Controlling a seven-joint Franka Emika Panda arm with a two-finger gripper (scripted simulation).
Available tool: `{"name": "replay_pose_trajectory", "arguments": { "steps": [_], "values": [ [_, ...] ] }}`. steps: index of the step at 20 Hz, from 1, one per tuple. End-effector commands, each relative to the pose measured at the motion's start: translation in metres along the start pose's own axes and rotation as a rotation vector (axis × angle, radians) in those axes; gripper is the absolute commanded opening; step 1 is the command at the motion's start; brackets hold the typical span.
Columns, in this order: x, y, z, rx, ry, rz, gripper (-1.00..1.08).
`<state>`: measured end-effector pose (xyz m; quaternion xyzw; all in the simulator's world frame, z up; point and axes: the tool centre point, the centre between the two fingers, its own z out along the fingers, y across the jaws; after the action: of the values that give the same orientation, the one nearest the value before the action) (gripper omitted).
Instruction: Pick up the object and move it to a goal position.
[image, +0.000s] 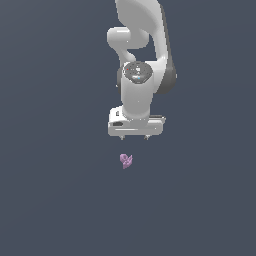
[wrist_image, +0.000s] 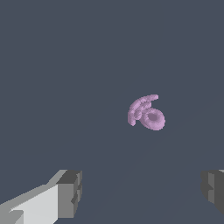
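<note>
- While the gripper (image: 134, 136) hangs with fingers (wrist_image: 70, 192) spread wide, nothing is held.
- Pink lump (wrist_image: 146, 113) lies on the grey floor (image: 55, 200), ahead of the fingertips, not between them.
- Advice: centre over the lump first, then descend; it's small and lobed, so pinch the thick part.
- No containers visible.

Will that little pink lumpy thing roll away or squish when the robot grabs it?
The pink object looks curled and rounded, so it may rock or roll if nudged. Its lobes give the open gripper no flat sides, so it could twist or slip when pinched. It's far smaller than the gripper, so probably light. Whether it squishes can't be told.
</note>
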<state>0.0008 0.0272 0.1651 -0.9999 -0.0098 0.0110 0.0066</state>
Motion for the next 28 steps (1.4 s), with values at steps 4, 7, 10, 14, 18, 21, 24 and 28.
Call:
{"name": "replay_pose_trajectory", "arguments": {
  "steps": [4, 7, 10, 14, 18, 21, 24, 28],
  "values": [
    [0.005, 0.005, 0.007, -0.001, 0.002, -0.006, 1.0],
    [0.012, 0.009, 0.017, -0.003, 0.005, -0.016, 1.0],
    [0.02, 0.016, 0.03, -0.005, 0.009, -0.031, 1.0],
    [0.032, 0.026, 0.051, -0.009, 0.015, -0.052, 1.0],
    [0.039, 0.033, 0.066, -0.012, 0.019, -0.067, 1.0],
    [0.042, 0.036, 0.072, -0.014, 0.021, -0.073, 1.0],
    [0.043, 0.037, 0.074, -0.014, 0.021, -0.075, 1.0],
    [0.042, 0.037, 0.077, -0.014, 0.02, -0.073, 1.0]
  ]
}}
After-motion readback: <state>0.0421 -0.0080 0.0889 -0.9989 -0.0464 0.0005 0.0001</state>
